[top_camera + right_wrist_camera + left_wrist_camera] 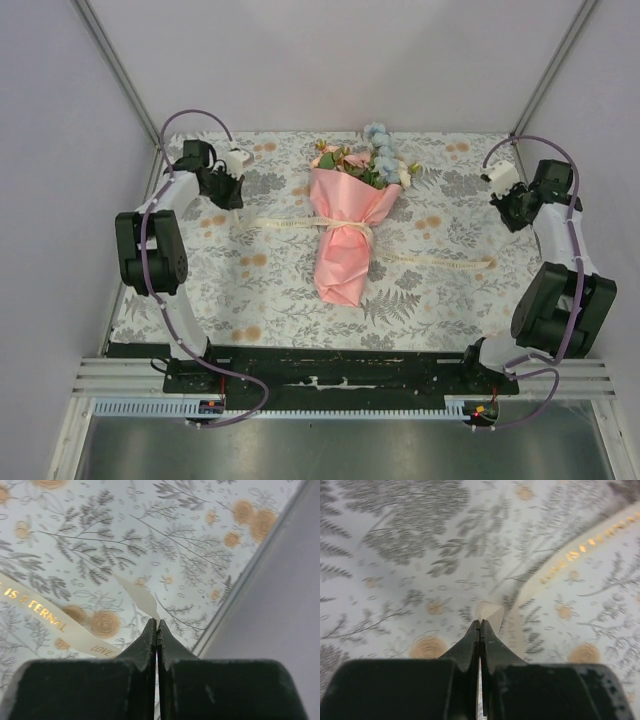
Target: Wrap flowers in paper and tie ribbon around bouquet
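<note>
The bouquet [342,235] lies mid-way across the table [270,300], blooms toward 12 o'clock, with the ribbon [285,224] round its waist. The left hand [480,626] at 10 o'clock and the right hand [157,625] at 2 o'clock each pinch a ribbon end. Uneven pulling could drag the bouquet sideways, or a short end could slip free.

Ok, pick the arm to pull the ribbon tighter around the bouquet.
Right, probably. The left gripper and right gripper each pinch an end of the ribbon, but the right-side stretch lies longer across the tablecloth, so more slack likely sits there.
</note>
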`<action>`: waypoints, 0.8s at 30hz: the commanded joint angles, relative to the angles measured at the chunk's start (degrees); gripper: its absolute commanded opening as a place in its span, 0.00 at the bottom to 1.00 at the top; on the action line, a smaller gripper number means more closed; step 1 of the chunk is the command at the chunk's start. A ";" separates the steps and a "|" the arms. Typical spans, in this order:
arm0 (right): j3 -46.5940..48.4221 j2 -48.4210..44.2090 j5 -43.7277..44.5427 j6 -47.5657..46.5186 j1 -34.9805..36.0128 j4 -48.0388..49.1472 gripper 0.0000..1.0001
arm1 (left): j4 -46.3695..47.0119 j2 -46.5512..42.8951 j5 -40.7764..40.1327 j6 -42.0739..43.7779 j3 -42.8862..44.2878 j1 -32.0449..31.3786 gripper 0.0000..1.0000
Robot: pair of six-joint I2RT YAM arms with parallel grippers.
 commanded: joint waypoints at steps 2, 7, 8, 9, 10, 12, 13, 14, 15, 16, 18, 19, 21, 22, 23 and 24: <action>0.89 -0.19 -6.73 -2.06 3.65 -4.63 0.00 | -2.17 -7.87 5.06 9.38 -5.55 -3.83 0.02; -1.39 -1.77 -3.40 -9.88 3.83 -3.32 0.24 | -2.87 -8.66 0.14 11.39 -6.96 -2.96 0.11; -1.39 -2.38 -1.91 -10.59 3.57 -3.48 0.44 | -2.87 -9.54 1.09 11.13 -6.79 -1.73 0.19; -1.22 -3.08 -2.07 -11.55 2.87 -4.10 0.60 | -2.87 -10.68 2.06 11.13 -6.52 -0.76 0.26; -1.04 -4.92 -4.07 -12.60 1.64 -4.71 0.81 | -2.43 -12.25 2.50 11.30 -6.43 0.03 0.37; -0.60 -8.17 -9.16 -14.98 -1.17 -6.20 0.98 | -1.55 -15.42 3.47 13.31 -6.87 1.00 0.48; -0.60 -9.58 -11.10 -16.12 -1.35 -6.73 0.98 | -0.16 -17.09 3.91 13.93 -7.57 1.18 0.61; -0.86 -11.16 -13.38 -16.65 -1.36 -6.91 0.98 | 1.25 -18.23 4.52 14.03 -8.45 1.35 0.87; -1.56 -12.57 -15.41 -16.48 -1.36 -6.65 0.98 | 4.57 -19.64 3.92 12.11 -9.76 1.35 0.88; -2.18 -13.89 -18.04 -16.48 -1.27 -6.30 0.98 | 6.86 -20.52 3.74 8.96 -10.56 1.35 0.89; -2.54 -15.48 -23.31 -18.84 -0.22 -9.70 0.98 | 8.03 -20.80 8.02 9.45 -11.88 1.35 0.89; -2.01 -15.48 -25.08 -21.99 1.35 -13.03 0.98 | 6.90 -20.62 11.44 10.76 -11.88 1.27 0.90; -1.48 -14.70 -27.55 -27.09 4.78 -19.63 0.98 | -1.32 -18.96 17.51 16.89 -9.35 0.31 0.91; -2.70 -14.35 -27.64 -28.60 6.62 -20.79 0.98 | -4.68 -17.73 19.28 20.76 -7.94 -1.01 0.91; -4.54 -14.17 -27.21 -29.13 9.17 -19.93 0.98 | -4.89 -16.07 17.90 20.62 -7.49 -2.50 0.91; -7.25 -14.17 -26.86 -28.96 11.45 -17.22 0.98 | -4.72 -14.83 16.06 20.01 -7.05 -3.99 0.91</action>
